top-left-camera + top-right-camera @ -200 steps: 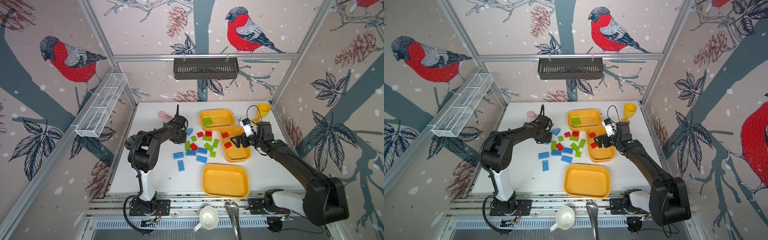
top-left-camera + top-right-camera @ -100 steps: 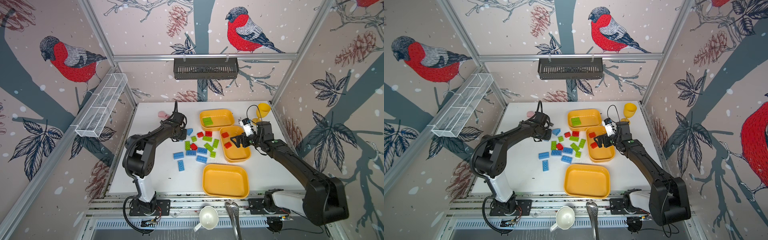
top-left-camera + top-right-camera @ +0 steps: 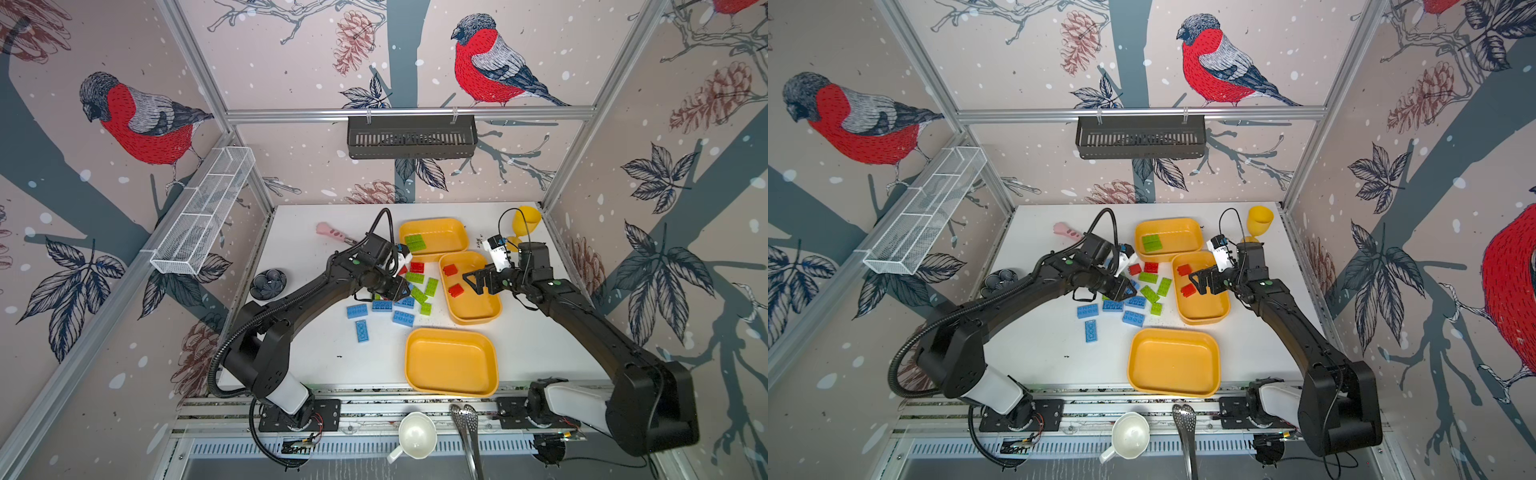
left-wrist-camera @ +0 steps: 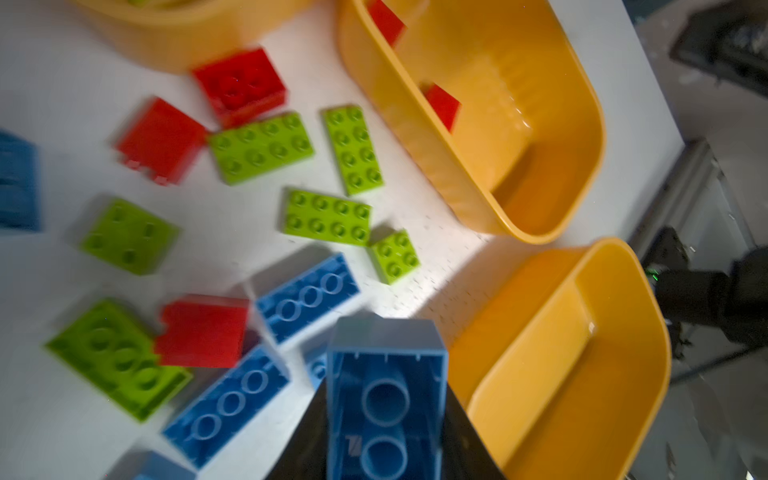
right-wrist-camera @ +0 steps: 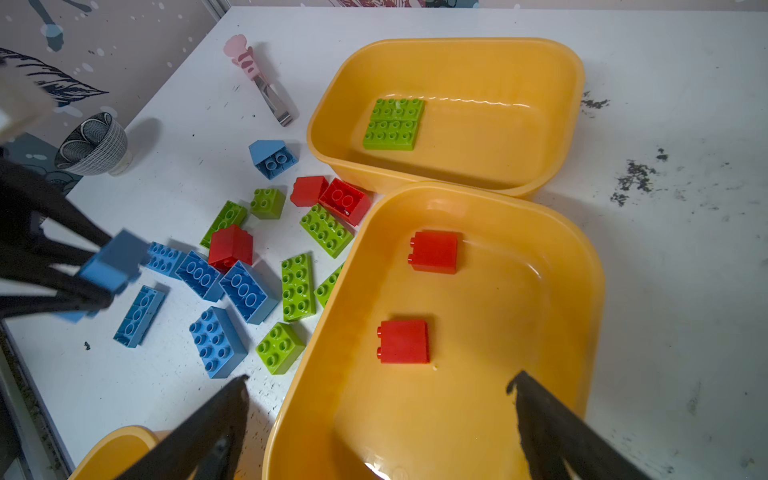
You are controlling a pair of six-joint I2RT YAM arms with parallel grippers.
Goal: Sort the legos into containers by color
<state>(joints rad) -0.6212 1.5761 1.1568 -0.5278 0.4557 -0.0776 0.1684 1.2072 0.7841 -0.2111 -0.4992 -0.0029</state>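
Left jaws clamped on blue lego (image 4: 386, 407); right jaws apart above middle tray (image 5: 519, 332)

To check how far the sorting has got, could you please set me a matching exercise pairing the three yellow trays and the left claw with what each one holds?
Column one:
1. far tray
2. middle tray
3. near tray
4. left claw

Column two:
A. two red bricks
B. nothing
C. a blue brick
D. green bricks

Pairs: 1-D, 2-A, 3-B, 4-C.
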